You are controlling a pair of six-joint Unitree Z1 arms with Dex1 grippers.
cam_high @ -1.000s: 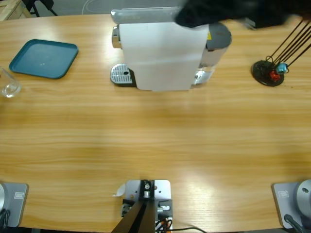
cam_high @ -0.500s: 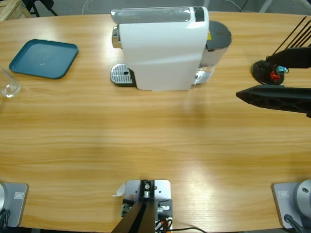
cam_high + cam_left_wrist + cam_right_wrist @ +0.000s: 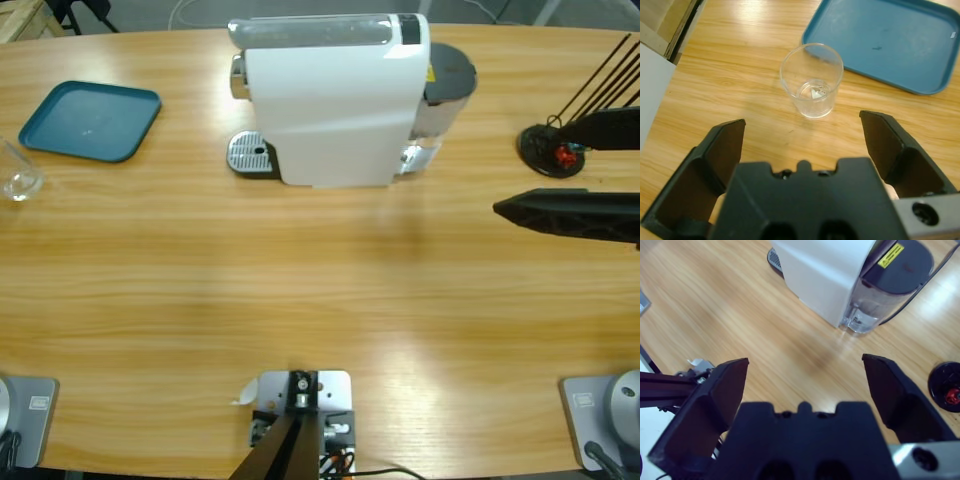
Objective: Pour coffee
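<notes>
Coffee was nowhere to be seen yet: the clear glass (image 3: 811, 80) near the table's (image 3: 320, 290) left edge stood upright with nothing in it. It sat just beside the near corner of the teal tray (image 3: 90, 120), apart from it. The left gripper (image 3: 802, 145) hovered over the glass with its jaws spread wide and nothing between them, the glass lying beyond the fingertips rather than inside them.

The white capsule coffee machine (image 3: 335, 100) stood at the back edge near the middle, its metal drip grate (image 3: 248, 155) on its left side and a smoke-grey water tank (image 3: 890, 280) on its right. The right gripper (image 3: 805, 385), also gaping and bare, looked toward the machine from the table's right edge. A black capsule stand (image 3: 550, 150) with a red and a blue capsule stood near the back right corner.

I judged the glass light, rigid, slick and breakable. Hold of it was best taken around the mid-wall, squarely and gently, since a pinch near the rim could tip it or let it slide out.
</notes>
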